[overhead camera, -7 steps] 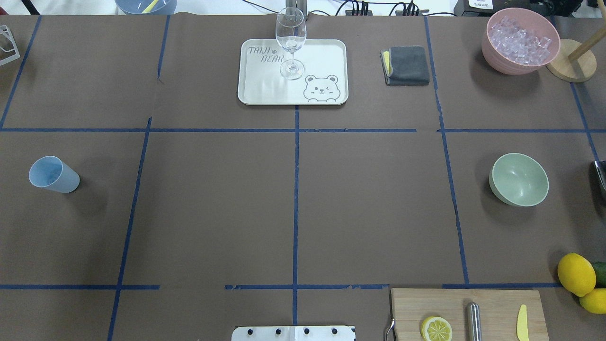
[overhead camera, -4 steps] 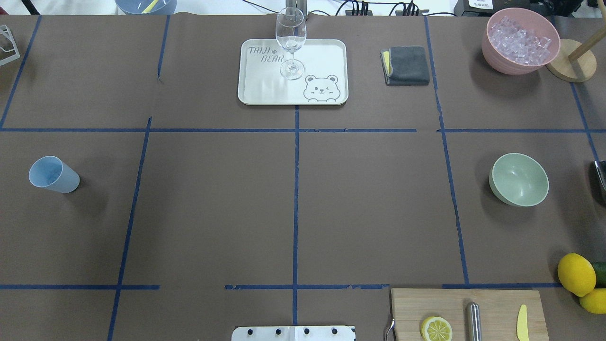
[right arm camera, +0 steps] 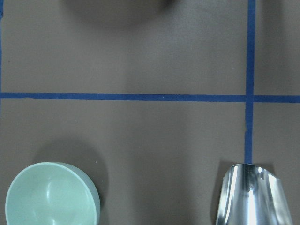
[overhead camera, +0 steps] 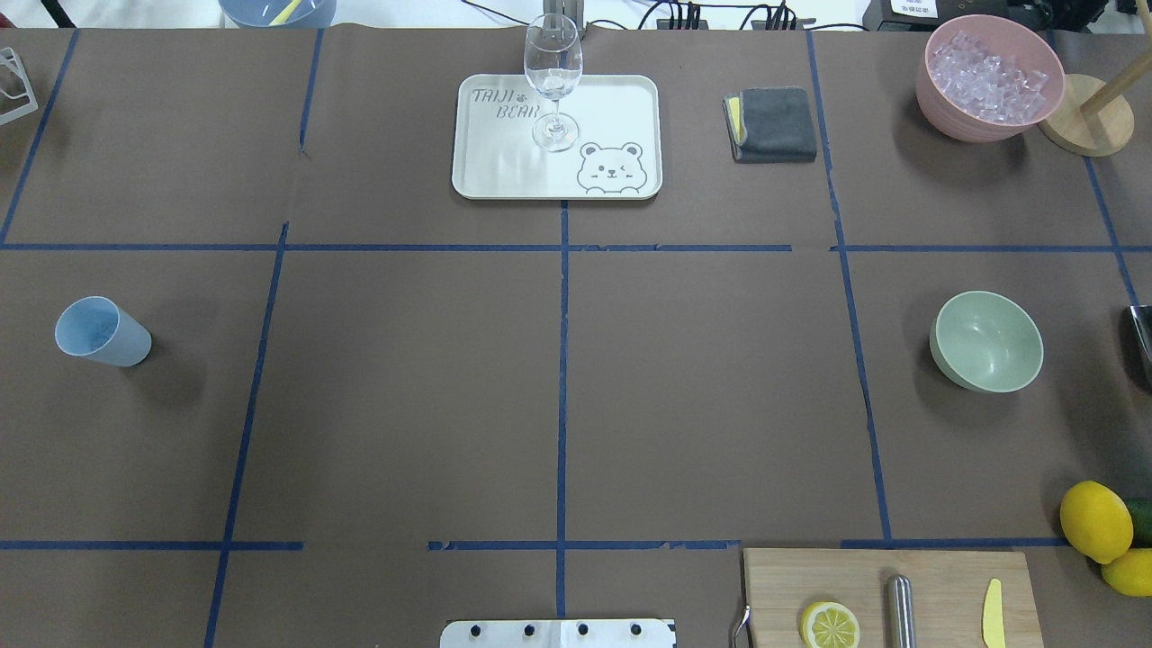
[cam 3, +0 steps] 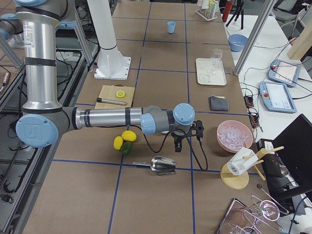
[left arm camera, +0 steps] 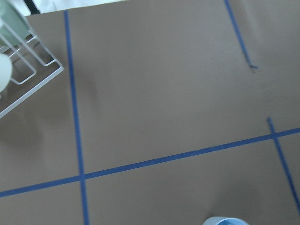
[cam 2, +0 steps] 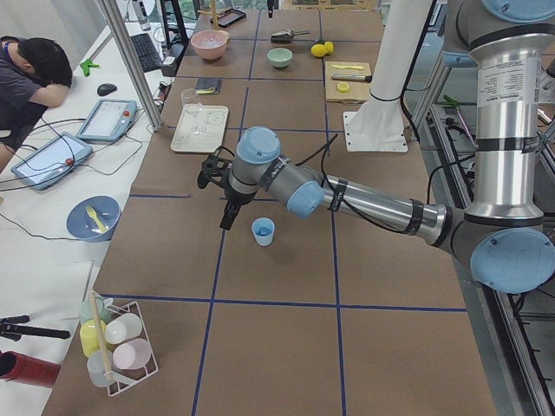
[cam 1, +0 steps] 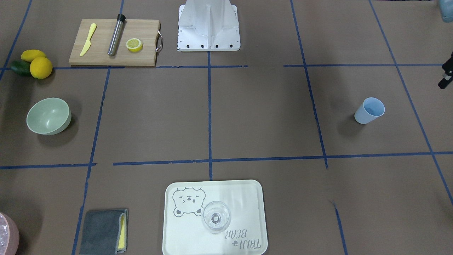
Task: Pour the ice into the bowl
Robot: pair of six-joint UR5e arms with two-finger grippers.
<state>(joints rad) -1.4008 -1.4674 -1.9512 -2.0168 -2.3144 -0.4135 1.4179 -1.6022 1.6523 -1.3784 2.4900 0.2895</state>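
Note:
The pale sage-green bowl stands upright and empty on the right of the table; it also shows in the front view and the right wrist view. The ice lies heaped in a pink container at the far right corner. My right gripper hangs above the table near the bowl and a metal scoop; its jaws are open. My left gripper hovers beside the light blue cup; it is open. Neither gripper shows in the overhead view.
A wine glass stands on a white tray at the back centre, with a grey cloth beside it. A cutting board with a lemon half, a metal rod and a yellow knife lies front right, next to lemons. A wooden stand is to the right of the pink container.

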